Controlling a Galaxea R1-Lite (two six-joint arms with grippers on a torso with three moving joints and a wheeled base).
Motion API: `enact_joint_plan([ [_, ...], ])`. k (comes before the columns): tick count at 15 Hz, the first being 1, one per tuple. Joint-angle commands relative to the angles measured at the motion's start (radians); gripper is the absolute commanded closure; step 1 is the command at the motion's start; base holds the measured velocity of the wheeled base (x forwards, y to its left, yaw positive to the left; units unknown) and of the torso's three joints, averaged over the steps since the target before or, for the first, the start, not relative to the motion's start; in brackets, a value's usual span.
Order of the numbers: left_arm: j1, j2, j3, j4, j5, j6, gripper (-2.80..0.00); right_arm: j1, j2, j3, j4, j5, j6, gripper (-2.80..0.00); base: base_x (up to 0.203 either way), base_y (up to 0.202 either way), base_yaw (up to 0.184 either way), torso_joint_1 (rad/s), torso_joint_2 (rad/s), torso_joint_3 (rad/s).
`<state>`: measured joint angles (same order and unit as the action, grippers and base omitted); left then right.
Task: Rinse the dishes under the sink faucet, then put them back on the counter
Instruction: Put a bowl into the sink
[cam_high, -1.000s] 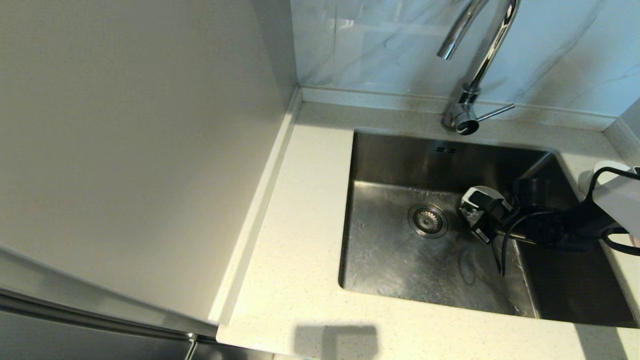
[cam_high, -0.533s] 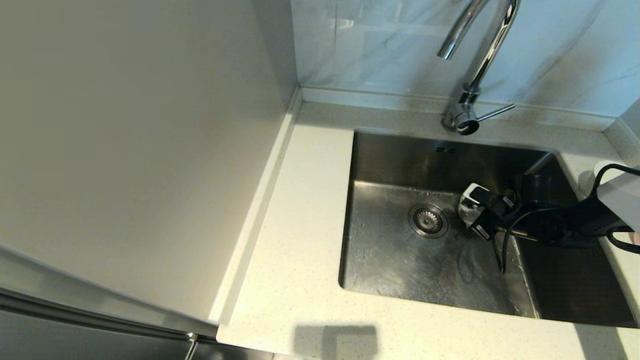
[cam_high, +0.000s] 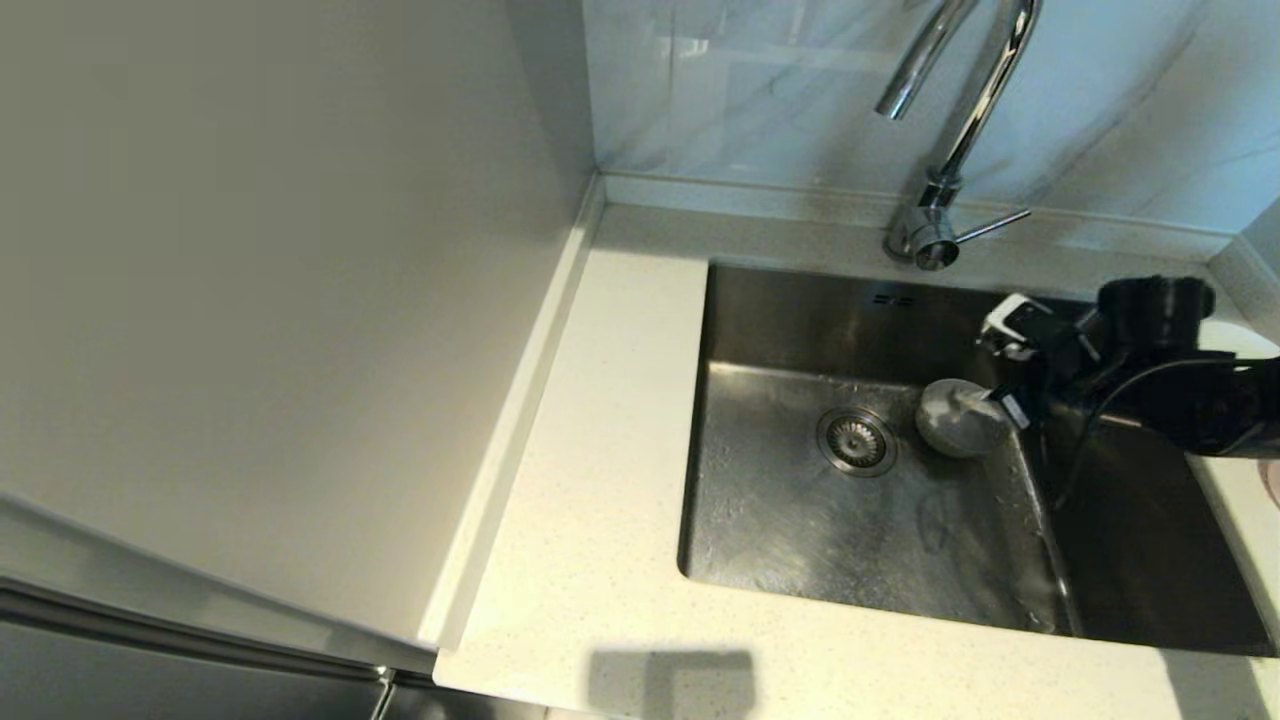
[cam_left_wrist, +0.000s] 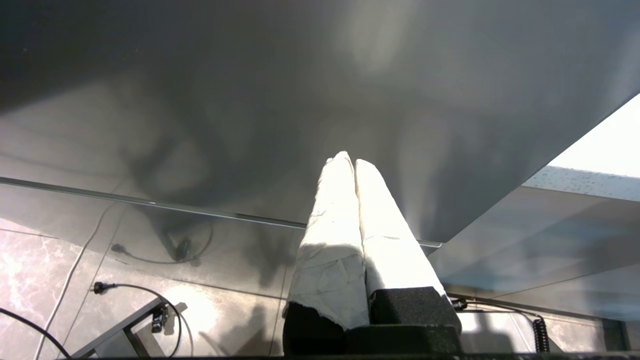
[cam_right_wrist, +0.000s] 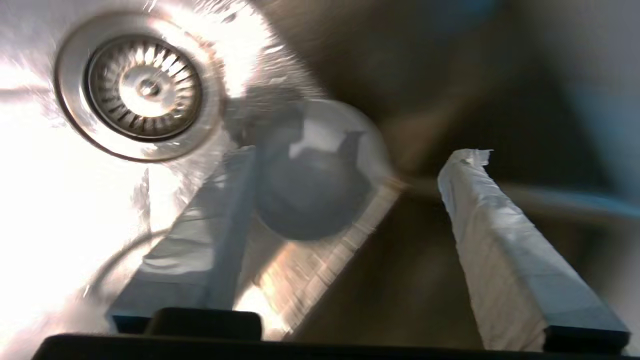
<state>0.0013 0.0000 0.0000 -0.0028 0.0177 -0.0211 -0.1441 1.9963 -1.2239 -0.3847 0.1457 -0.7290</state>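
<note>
Grey bowl now lies on the floor of the sink, just beside the drain strainer on its right; a second ago it sat gripped in the right end effector. That end effector has let go and lifted toward the sink's back right corner, its taped fingers spread wide with the bowl apart from them below. Faucet and its side lever stand as before on the countertop. Left end effector hangs parked beside a grey cabinet panel, fingers pressed together on nothing
</note>
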Motion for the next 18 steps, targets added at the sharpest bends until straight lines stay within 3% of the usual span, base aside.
enact_joint_plan([
  [1, 0.000, -0.003, 0.000, 0.000, 0.001, 0.000, 0.00, -0.042, -0.261, -0.022, 0.215, 0.001, 0.015, -2.80, 0.000, 0.000, 0.000, 0.000, 0.00, 0.000],
  [3, 0.000, -0.003, 0.000, 0.000, 0.001, 0.000, 0.00, -0.097, -0.325, -0.178, 0.504, -0.002, 0.028, -2.80, 0.000, 0.000, 0.000, 0.000, 0.00, 0.000],
  [5, 0.000, -0.003, 0.000, 0.000, 0.000, 0.000, 0.00, -0.154, -0.320, -0.335, 0.691, -0.028, 0.026, -2.80, 0.000, 0.000, 0.000, 0.000, 0.00, 0.000],
  [8, 0.000, -0.003, 0.000, 0.000, 0.001, 0.000, 0.00, -0.222, -0.249, -0.512, 0.969, -0.157, 0.022, -2.80, 0.000, 0.000, 0.000, 0.000, 0.00, 0.000],
  [12, 0.000, -0.003, 0.000, 0.000, 0.001, 0.000, 0.00, -0.267, -0.163, -0.531, 0.997, -0.265, 0.021, -2.80, 0.000, 0.000, 0.000, 0.000, 0.00, 0.000],
  [18, 0.000, -0.003, 0.000, 0.000, 0.001, 0.000, 0.00, -0.280, -0.089, -0.537, 0.997, -0.270, 0.022, -2.80, 0.000, 0.000, 0.000, 0.000, 0.00, 0.000],
])
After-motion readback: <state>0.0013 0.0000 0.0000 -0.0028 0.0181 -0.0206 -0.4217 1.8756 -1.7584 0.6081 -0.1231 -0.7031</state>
